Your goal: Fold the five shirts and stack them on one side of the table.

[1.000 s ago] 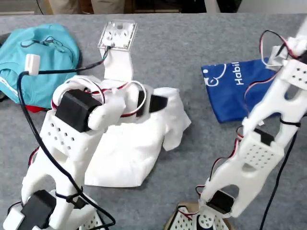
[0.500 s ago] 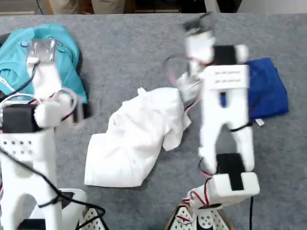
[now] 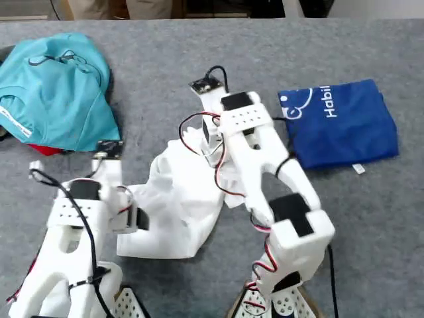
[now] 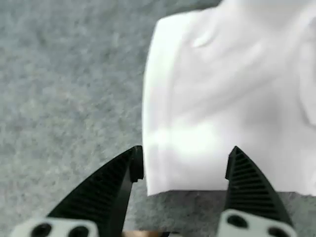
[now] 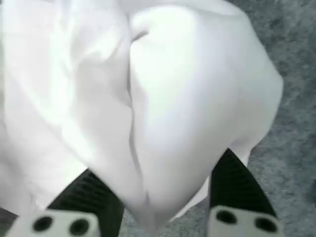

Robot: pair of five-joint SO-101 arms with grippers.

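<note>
Nearest, two white arm bases sit at the front edge of the grey felt-covered table [image 3: 165, 59].

Left gripper [image 3: 136, 217] is low at the near left edge of the crumpled white cotton shirt [image 3: 179, 205]. In the left wrist view the left gripper [image 4: 186, 158] has its black ribbed jaws spread wide. They straddle a straight folded edge and corner of the white shirt [image 4: 212, 98], with grey felt showing beside and under it. Jaws not closed on the cloth. Can't tell if the tips touch it.

The white shirt lies mid-table between the two arms, loosely bunched, not folded flat. Its near part is a broad flat flap, its far part heaped up.

The right arm reaches over the shirt's right side. Right gripper [image 3: 211, 136] is down at the heaped far end. In the right wrist view the right gripper [image 5: 158, 170] is also wide open. A rounded bulge of the white shirt [image 5: 173, 98] sits between and above the jaws, and the cloth looks pressed close to them. No grip visible.

Farther right, a folded royal-blue shirt with white print [image 3: 341, 126] lies flat on the felt, well apart from the white one.

Far left, a rumpled teal shirt [image 3: 56, 89] is heaped on a red cloth item [image 3: 43, 150], of which only a sliver peeks out at its near edge.
</note>
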